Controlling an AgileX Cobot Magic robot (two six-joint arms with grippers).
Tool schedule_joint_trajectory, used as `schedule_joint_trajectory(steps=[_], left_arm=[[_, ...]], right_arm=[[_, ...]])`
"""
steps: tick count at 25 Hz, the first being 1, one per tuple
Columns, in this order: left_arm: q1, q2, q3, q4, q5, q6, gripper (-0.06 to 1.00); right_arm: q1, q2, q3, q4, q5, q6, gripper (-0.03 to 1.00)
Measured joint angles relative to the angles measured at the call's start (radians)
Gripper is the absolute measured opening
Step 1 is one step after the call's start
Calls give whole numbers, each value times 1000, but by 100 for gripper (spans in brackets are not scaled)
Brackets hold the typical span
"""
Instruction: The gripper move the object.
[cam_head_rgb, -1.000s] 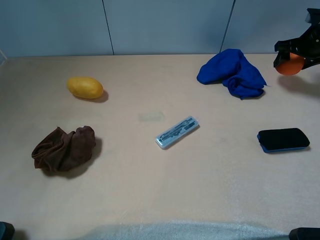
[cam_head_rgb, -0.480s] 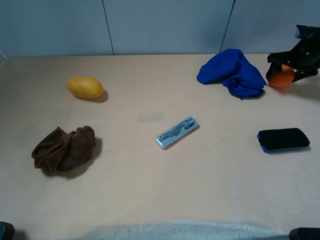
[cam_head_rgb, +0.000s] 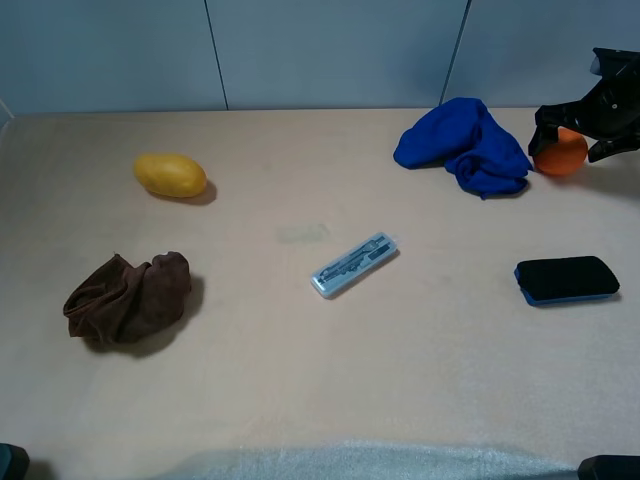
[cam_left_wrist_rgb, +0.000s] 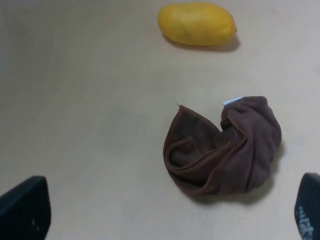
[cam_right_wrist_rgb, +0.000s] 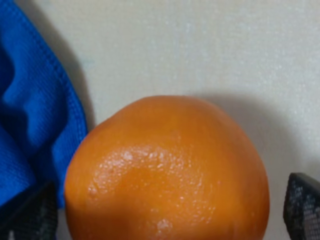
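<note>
- So, nearest first: the left gripper (cam_left_wrist_rgb: 165, 212) shows in its wrist view only as two dark fingertips (cam_left_wrist_rgb: 22, 210), far apart with nothing between them. Released, empty. It looks onto the brown cloth and the yellow fruit.
- Table (cam_head_rgb: 300, 400) is a plain beige surface.
- Brown cloth (cam_head_rgb: 128, 298) lies crumpled on the near-left side. In the left wrist view a small white tag pokes out of one fold.
- Black-and-blue eraser (cam_head_rgb: 567, 279) lies flat on the right side, well apart from the other items.
- Clear case (cam_head_rgb: 354, 264) with dark contents lies diagonally near mid-table. Contents are too small to make out.
- Yellow fruit (cam_head_rgb: 171, 175), oval, lies on its side at far left, beyond the brown cloth and well apart from it.
- Blue cloth (cam_head_rgb: 465, 145) is bunched up at far right, near the back edge.
- Orange (cam_head_rgb: 560, 155) sits on the table just beside the blue cloth, on the side away from centre — cannot tell whether the two touch.
- Right gripper (cam_head_rgb: 570, 135) is down around the orange, one dark finger on each side. In the right wrist view the fingers (cam_right_wrist_rgb: 302, 215) stand off the skin — a clear gap on one side, a thin one on the other. Jaws are spread, not gripping.
- Grey panelled wall (cam_head_rgb: 330, 50) runs behind the table.
</note>
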Motion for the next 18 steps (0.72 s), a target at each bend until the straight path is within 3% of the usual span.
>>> schedule_joint_trajectory(steps=[11,18], left_arm=[[0,0,0,0,0,0,99],[0,0,0,0,0,0,99]], right_arm=[[0,-55,-1,0,32,0,69],[0,-123,-4,4,141,0,69]])
